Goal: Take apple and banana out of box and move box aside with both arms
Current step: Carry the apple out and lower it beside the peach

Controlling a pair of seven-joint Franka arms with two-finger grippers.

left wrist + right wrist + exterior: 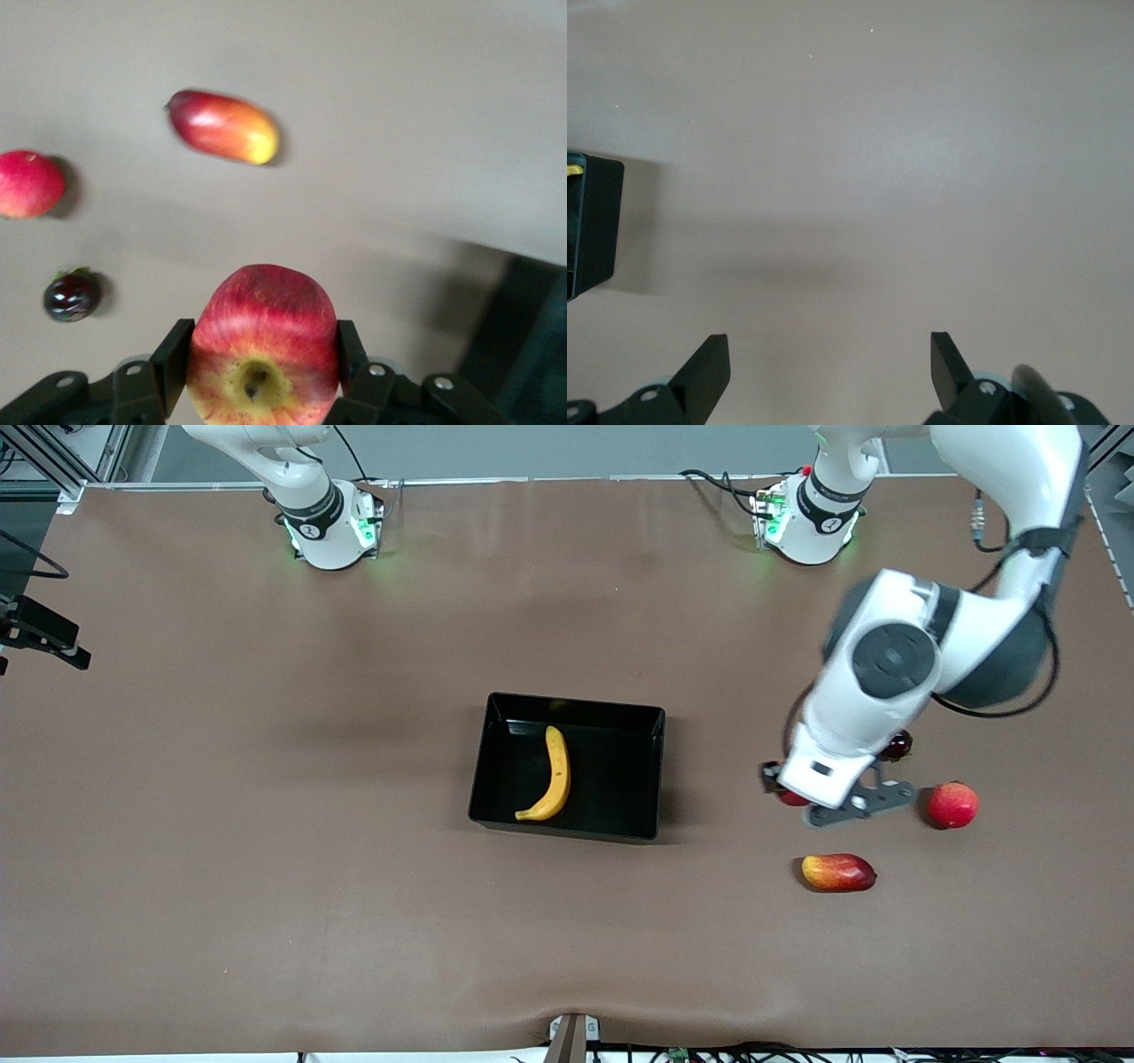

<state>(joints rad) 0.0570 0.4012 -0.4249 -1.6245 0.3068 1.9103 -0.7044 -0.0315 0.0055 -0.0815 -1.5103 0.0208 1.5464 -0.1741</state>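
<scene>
- My left end effector (259,376) is clamped on the apple (263,345), one finger on each flank, stem dimple facing the wrist camera; grip sits across the widest part so it shouldn't roll out
- I've got it over the tabletop (266,886) toward the left arm's end, well clear of the box (656,771), among the loose fruit; looks like the drop-off zone, so I judge release is the next step
- Neighbours: mango-like fruit (838,872) nearest the front camera, bigger pinkish-red round fruit (952,804) beside it, a small dark glossy fruit (72,297) too; I need a bare patch between them so nothing gets knocked
- Banana (553,774) lies flat inside the box, curved along the floor, not yet taken out
- Right end effector (830,359) hangs with fingers spread wide, gripping nothing, over bare tabletop with a corner of the box in its view; the right arm waits
- Box sits mid-table; moving it aside with both arms can't start until the banana is out
</scene>
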